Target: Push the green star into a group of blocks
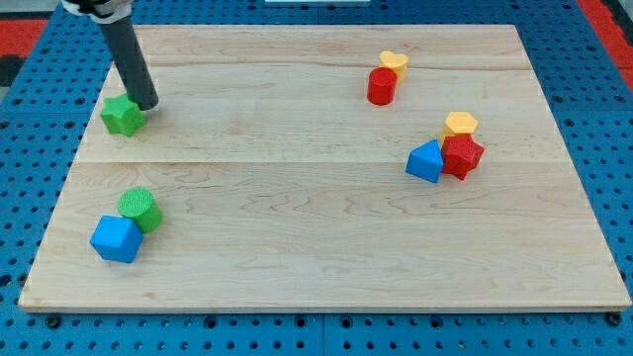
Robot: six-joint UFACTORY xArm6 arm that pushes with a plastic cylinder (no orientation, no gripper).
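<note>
The green star (121, 115) lies near the board's left edge, in the upper left of the view. My tip (145, 105) rests at the star's upper right side, touching or nearly touching it. The dark rod rises from there toward the view's top left. Below the star, at the lower left, a green cylinder (139, 209) and a blue cube (117, 239) sit touching each other.
A red cylinder (382, 86) and a yellow heart (394, 63) sit together at the upper right. A blue block (426, 161), a red star (462, 156) and a yellow hexagon (460, 125) cluster at the right. The wooden board (316, 247) lies on a blue pegboard.
</note>
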